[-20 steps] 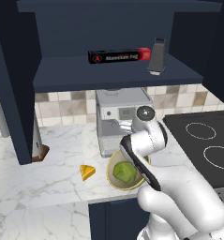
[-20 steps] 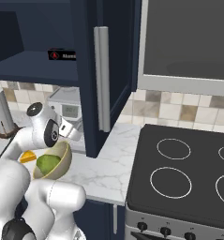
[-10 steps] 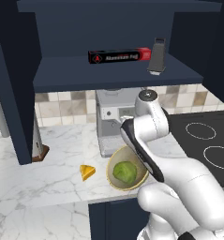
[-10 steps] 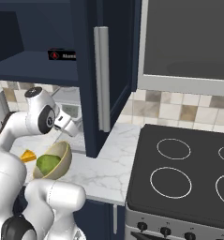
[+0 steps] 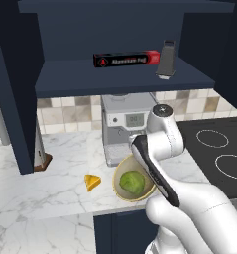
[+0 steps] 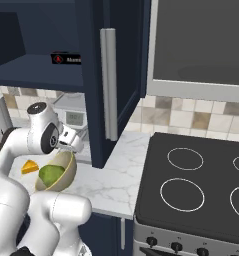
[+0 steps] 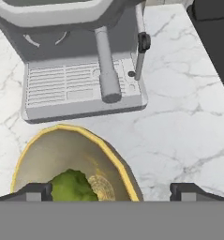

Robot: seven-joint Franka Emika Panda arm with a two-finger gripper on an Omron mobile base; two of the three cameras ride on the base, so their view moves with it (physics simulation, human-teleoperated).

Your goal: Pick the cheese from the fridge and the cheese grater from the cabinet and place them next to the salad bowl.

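White lettering on the black-and-red box [image 5: 127, 59] — it reads "Aluminium Foil".

1. This is a home kitchen, rendered rather than filmed.
2. A black stove [image 6: 191, 190] with ring burners and front knobs stands beside a white marble counter [image 5: 50, 191].
3. Dark navy wall cabinets [image 5: 115, 74] hang above a beige tiled backsplash [image 6: 191, 117].
4. A grey espresso machine [image 7: 80, 70] sits on the counter.
5. A salad bowl [image 5: 132, 179] holding lettuce and a cheese [image 5: 92, 182] wedge lie on the marble.
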